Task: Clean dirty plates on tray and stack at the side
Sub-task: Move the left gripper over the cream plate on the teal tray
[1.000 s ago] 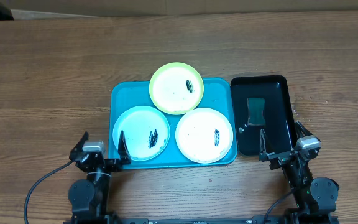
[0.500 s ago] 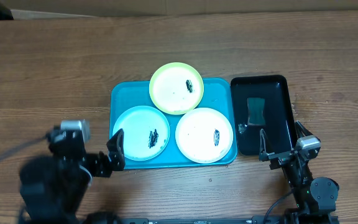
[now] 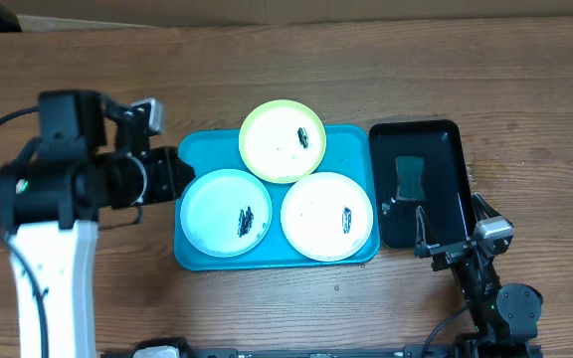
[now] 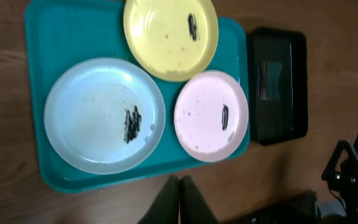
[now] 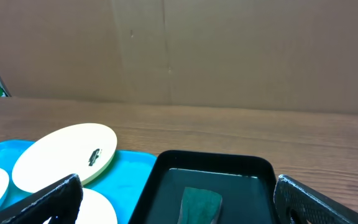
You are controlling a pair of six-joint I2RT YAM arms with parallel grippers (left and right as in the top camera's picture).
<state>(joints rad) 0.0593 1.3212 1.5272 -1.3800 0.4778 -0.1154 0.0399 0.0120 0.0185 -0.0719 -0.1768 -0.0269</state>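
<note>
Three plates lie on the turquoise tray (image 3: 351,141): a lime-green one (image 3: 284,140) at the back, a light blue one (image 3: 225,212) front left and a white one (image 3: 327,216) front right, each with dark smears. My left gripper (image 3: 179,171) hangs raised over the tray's left edge, shut and holding nothing. From the left wrist, the shut fingertips (image 4: 180,198) sit below the tray (image 4: 42,37), the blue plate (image 4: 98,115) and the white plate (image 4: 211,115). My right gripper (image 3: 453,223) stands open at the front right, empty.
A black glossy tray (image 3: 448,174) lies right of the turquoise one, with a dark green sponge (image 3: 408,175) in it. The right wrist view shows that sponge (image 5: 199,202) between the open fingers, and a cardboard wall (image 5: 179,50) behind the table.
My left arm has lifted from the table's front edge and swung up to the tray's left side. Its gripper has gone from open to shut. The right arm has not moved.
</note>
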